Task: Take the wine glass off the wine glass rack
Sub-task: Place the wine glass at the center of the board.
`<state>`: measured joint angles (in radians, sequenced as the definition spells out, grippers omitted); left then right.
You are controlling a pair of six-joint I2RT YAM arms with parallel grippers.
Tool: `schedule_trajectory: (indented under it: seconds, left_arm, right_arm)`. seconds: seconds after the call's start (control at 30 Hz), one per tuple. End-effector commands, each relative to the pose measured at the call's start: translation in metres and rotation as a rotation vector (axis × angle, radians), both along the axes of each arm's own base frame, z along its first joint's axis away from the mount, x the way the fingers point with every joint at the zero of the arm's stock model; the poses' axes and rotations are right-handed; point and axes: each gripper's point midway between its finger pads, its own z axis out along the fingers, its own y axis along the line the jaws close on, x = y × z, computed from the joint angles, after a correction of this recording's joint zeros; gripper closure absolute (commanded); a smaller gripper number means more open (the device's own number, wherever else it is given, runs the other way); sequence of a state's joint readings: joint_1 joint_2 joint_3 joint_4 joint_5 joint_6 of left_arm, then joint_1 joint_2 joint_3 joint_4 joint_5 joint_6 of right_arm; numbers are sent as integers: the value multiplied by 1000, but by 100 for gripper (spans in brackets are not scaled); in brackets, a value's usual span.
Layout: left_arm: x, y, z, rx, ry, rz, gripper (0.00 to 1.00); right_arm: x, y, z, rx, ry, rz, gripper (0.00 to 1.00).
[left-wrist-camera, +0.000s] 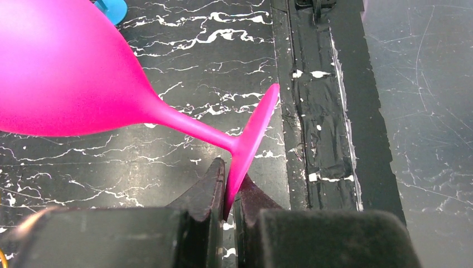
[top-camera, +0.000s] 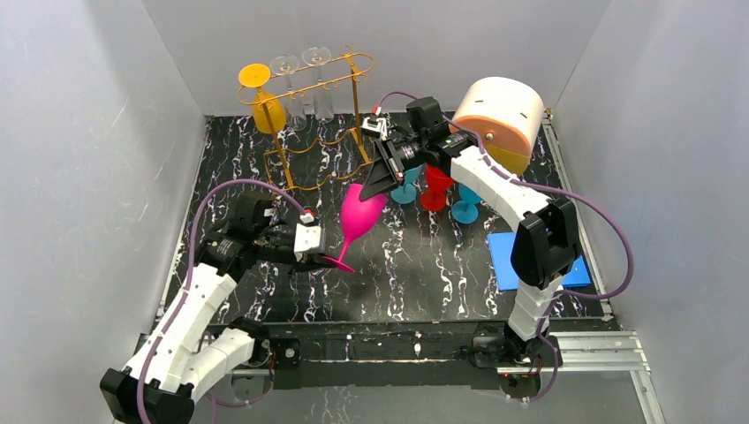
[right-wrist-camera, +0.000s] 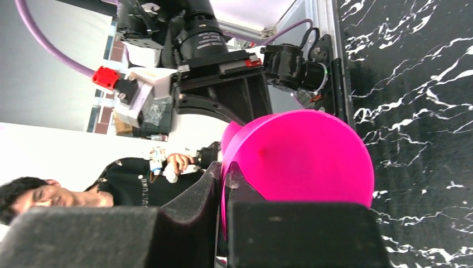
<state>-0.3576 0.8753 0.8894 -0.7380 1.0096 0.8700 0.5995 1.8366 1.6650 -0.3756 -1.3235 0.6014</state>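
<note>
Two grippers hold one pink wine glass (top-camera: 360, 216) (left-wrist-camera: 67, 67) (right-wrist-camera: 301, 162) above the black marbled table (top-camera: 424, 265), left of centre, clear of the wine glass rack (top-camera: 358, 88). The glass is tilted, its foot nearer and its bowl farther. The left gripper (top-camera: 322, 256) (left-wrist-camera: 230, 190) is pinched tight on the edge of the foot. The right gripper (top-camera: 367, 191) (right-wrist-camera: 223, 178) is narrowed onto the bowl's rim, one finger inside and one outside. The gold rack stands at the far left, with a yellow glass (top-camera: 268, 110) and clear glasses (top-camera: 305, 97) hanging from its rails. A red glass (top-camera: 435, 190) stands to the right of the rack.
</note>
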Motion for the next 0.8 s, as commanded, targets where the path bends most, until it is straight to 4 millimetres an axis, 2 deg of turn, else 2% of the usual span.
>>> schedule_trajectory:
  seconds: [0.0,0.07,0.17,0.27,0.3,0.37,0.63,0.77]
  left_arm:
    - [32,-2,4,-8,-54,89,100]
    - [34,1,6,4,-62,115,100]
    - [33,6,8,15,-101,137,100]
    - [32,9,14,1,-131,163,82]
    - [31,9,16,-6,-135,169,72]
    - [30,9,20,-22,-137,184,62]
    - [22,9,29,-36,-108,186,41]
    - [21,11,33,-30,-121,188,37]
  right_arm:
    - [-35,-7,28,45,2,88,94]
    - [-35,-6,29,44,-16,73,99]
    - [-28,-4,26,23,-40,23,99]
    - [-26,-4,26,19,-59,2,99]
    - [-26,-4,27,20,-69,-4,99]
    - [-23,-4,27,20,-87,-22,99]
    - [-4,-2,16,-45,-182,-151,99]
    - [3,-2,11,-72,-224,-195,99]
